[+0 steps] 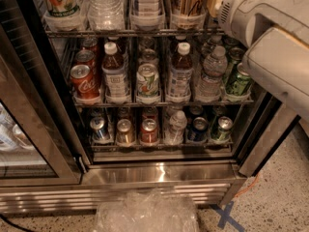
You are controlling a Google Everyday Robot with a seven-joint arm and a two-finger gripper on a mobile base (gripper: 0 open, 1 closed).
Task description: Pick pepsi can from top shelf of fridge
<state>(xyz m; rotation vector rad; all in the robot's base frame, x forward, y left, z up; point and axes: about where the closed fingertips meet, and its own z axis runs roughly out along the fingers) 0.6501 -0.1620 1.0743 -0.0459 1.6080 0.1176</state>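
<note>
Speckled floor (285, 197), blue tape cross (226, 217)

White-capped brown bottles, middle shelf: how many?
2 bottles: one beside the Coke can, one right of the green-white can; others may hide behind. Gripper partly in view; arm at upper right.

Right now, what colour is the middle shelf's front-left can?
The can is red with white script, camera view; gripper partly in view.
</note>
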